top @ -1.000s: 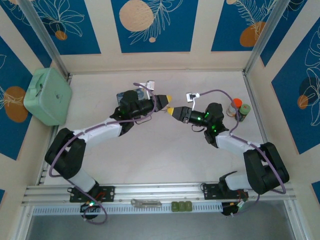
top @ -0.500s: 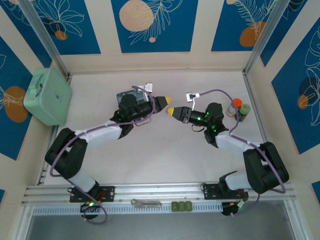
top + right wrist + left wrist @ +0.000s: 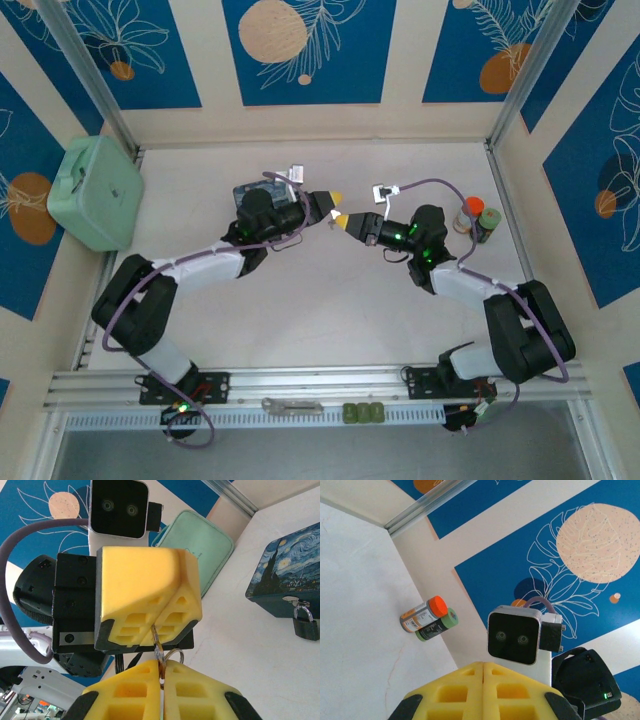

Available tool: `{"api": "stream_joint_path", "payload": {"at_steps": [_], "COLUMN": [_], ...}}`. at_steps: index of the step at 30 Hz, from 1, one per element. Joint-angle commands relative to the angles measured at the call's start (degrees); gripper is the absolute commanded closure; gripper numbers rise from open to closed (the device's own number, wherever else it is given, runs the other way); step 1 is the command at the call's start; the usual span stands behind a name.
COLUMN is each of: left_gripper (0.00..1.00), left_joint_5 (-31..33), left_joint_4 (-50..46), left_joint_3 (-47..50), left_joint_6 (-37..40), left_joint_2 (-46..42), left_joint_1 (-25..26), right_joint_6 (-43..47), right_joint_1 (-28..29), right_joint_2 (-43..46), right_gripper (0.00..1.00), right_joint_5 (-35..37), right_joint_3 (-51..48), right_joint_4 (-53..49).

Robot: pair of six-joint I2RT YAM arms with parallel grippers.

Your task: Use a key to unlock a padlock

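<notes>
In the right wrist view the key [image 3: 158, 644], thin and silvery with a small ring [image 3: 174, 653], spans two sets of yellow fingers. My left gripper [image 3: 154, 625] is shut on its upper end and my right gripper [image 3: 161, 664] is shut on its lower end. From above, the left gripper [image 3: 335, 197] and right gripper [image 3: 341, 219] meet tip to tip above mid-table. The left wrist view shows the left gripper [image 3: 483, 665] with its fingers pressed together and the key hidden. The small dark padlock [image 3: 305, 623] hangs on the front of the blue starry tin [image 3: 287, 572].
A mint-green case [image 3: 95, 192] lies at the far left, and the blue tin [image 3: 243, 191] sits just behind the left wrist. Two small bottles [image 3: 476, 218] with orange and green caps stand by the right wall. Cables loop over both wrists.
My right gripper has shut its jaws on the key that the left gripper holds. Both arms have stayed almost in place, tips close together.
</notes>
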State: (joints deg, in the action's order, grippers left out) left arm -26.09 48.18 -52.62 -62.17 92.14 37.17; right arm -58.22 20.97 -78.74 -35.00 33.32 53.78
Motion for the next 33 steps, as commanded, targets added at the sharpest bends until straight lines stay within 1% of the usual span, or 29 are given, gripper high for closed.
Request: {"api": "stream_joint_path", "payload": {"at_steps": [1,8,15,20,25,27,28,31,32,33], "left_gripper": [1.00,1.00,1.00,1.00,1.00,1.00,1.00,1.00,0.93,0.66], "left_joint_5": [-0.90,-0.80,-0.59,-0.71,-0.57,-0.39,-0.20,0.16,0.50,0.75], "left_joint_4": [3.75,4.16,4.88,5.08,5.68,5.91,6.04,5.64,5.21,4.43], "left_joint_3": [0.81,0.96,1.03,1.03,1.46,1.71,1.86,1.84,1.74,1.65], "left_joint_6": [-1.45,-1.86,-2.40,-2.71,-3.46,-3.64,-3.73,-3.34,-3.15,-2.76], "left_joint_2": [0.00,0.13,0.82,0.85,1.19,1.16,1.12,0.86,0.72,0.56], "left_joint_1": [1.40,1.56,1.77,1.90,2.38,2.55,2.56,2.47,2.38,2.23], "right_joint_6": [-0.10,-1.37,-0.90,-0.49,-1.06,-1.31,-1.50,-1.90,-1.74,-1.06], "right_joint_1": [-0.40,-0.76,-0.82,-0.93,-1.06,-1.33,-1.52,-2.12,-2.17,-2.28], "right_joint_2": [-1.30,-2.39,-2.52,-2.53,-3.47,-3.92,-4.17,-4.79,-4.92,-5.01], "right_gripper": [0.89,0.87,0.77,0.77,0.87,0.95,1.00,1.00,1.00,1.00], "right_joint_5": [0.42,0.10,0.39,1.22,1.17,1.25,1.25,0.41,0.06,-0.53], "right_joint_3": [2.26,2.41,2.52,2.10,2.46,2.37,2.28,1.77,1.70,1.71], "right_joint_4": [2.00,3.41,2.74,2.71,3.26,3.34,3.50,3.77,3.33,2.43]}}
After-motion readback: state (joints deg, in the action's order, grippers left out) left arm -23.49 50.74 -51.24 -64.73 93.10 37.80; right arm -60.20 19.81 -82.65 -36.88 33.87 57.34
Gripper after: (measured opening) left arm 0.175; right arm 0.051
